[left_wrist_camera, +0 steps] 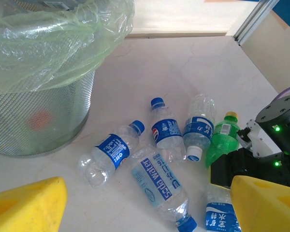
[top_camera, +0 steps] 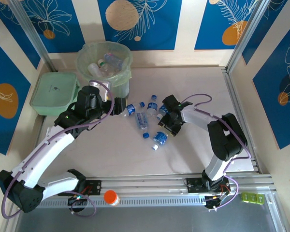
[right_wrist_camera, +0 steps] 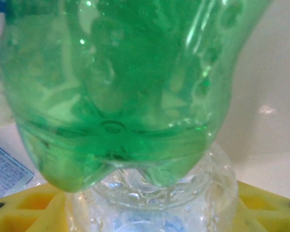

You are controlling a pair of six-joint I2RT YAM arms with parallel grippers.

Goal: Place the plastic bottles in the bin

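Green plastic bottle (left_wrist_camera: pixel 224 137) lies right of the bin (top_camera: pixel 123 77) and nearer you, at your right gripper (top_camera: pixel 163 117); its jaws have not yet clamped it. Clear blue-labelled bottles (left_wrist_camera: pixel 159 183) lie scattered on the table (top_camera: pixel 193 87) between that bottle and the bin. Your left gripper (left_wrist_camera: pixel 146 181) hangs just in front of the bin, fingers wide apart, holding nothing. Inside the bin lie several bottles (top_camera: pixel 106 63).
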